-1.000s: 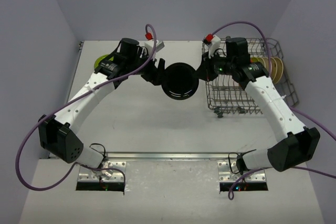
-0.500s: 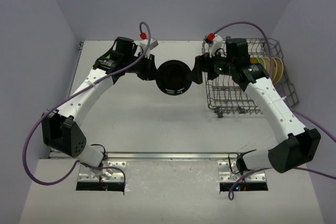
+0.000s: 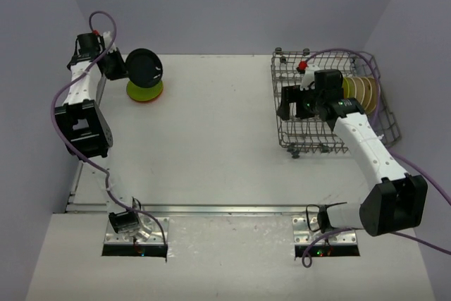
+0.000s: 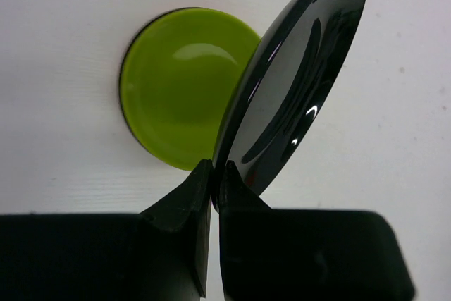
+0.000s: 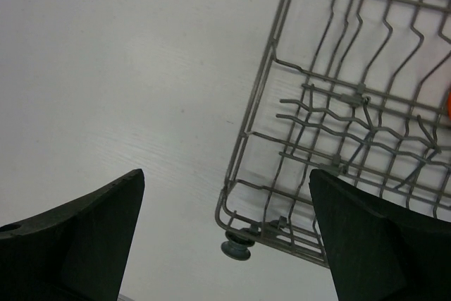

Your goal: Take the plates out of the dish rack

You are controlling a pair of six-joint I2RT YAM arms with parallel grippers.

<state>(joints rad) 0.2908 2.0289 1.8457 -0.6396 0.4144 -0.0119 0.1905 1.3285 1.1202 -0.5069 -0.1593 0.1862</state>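
My left gripper [image 3: 118, 66] is shut on the rim of a glossy black plate [image 3: 143, 66], which hangs tilted over a lime green plate [image 3: 144, 89] lying on the table at the far left. An orange edge shows under the green one. In the left wrist view the black plate [image 4: 303, 82] is pinched between my fingertips [image 4: 217, 173], above the green plate [image 4: 176, 89]. My right gripper [image 3: 284, 106] is open at the left end of the dish rack [image 3: 317, 147]. Beige plates [image 3: 365, 91] stand on edge at its right end.
The right wrist view looks down on the dish rack [image 5: 270, 75], its bare tines and a round corner knob [image 5: 237, 248], with an orange sliver [image 5: 448, 107] at the right border. The stacked plates lie close to the table's left edge and the wall.
The black plate passed from the right gripper to the left at mid-table. The left arm then swung it far left over the green plate. The right gripper opened and drew back over the rack.
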